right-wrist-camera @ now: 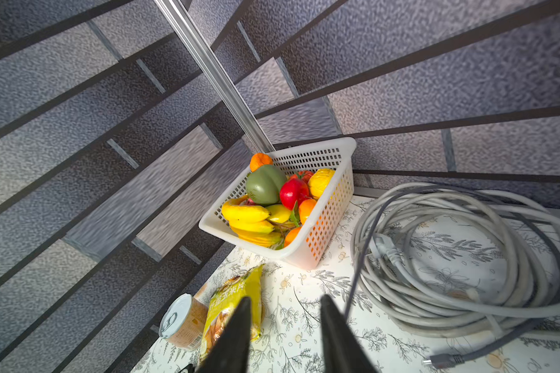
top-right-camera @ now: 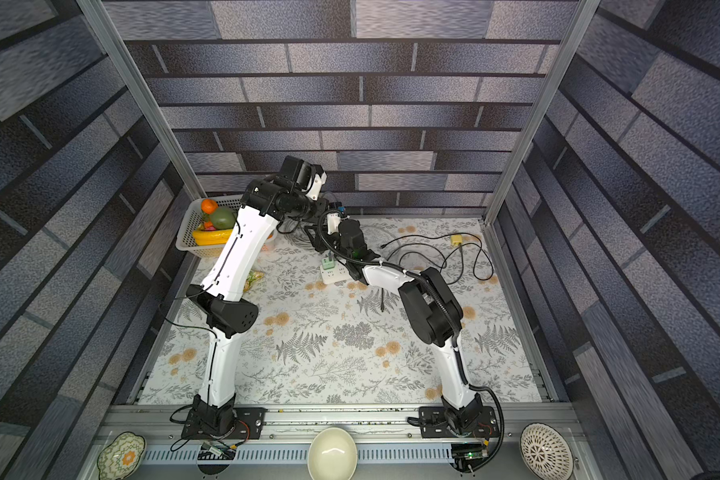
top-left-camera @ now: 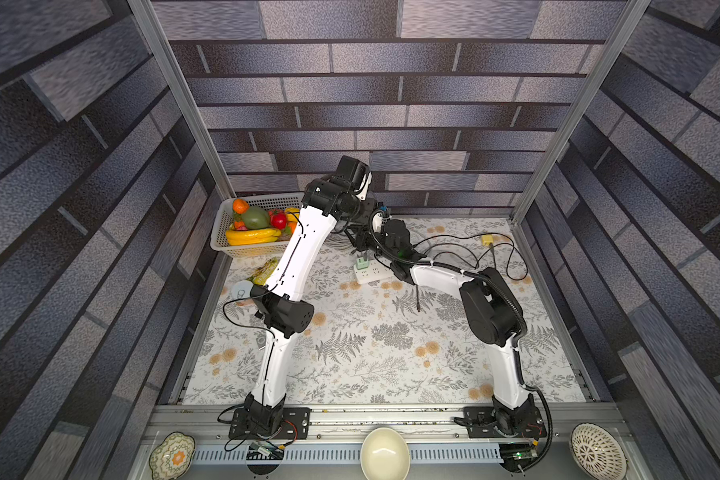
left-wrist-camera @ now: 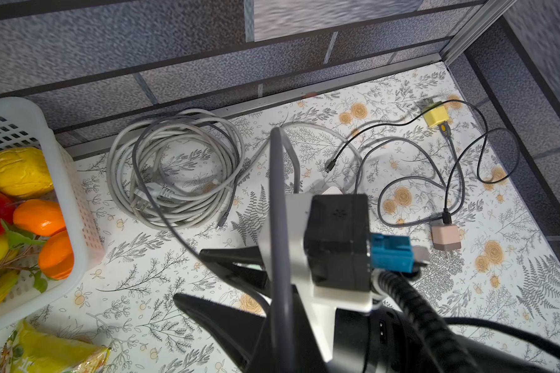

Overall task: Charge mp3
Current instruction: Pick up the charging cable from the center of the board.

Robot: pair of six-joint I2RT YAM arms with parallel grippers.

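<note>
Grey cable [right-wrist-camera: 353, 281] runs just beside the right end effector [right-wrist-camera: 285, 297].

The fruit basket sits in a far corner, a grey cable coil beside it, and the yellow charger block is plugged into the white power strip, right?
Not quite: in both top views the yellow charger block lies loose on the table, well apart from the white power strip. The fruit basket and cable coil are as you say.
</note>
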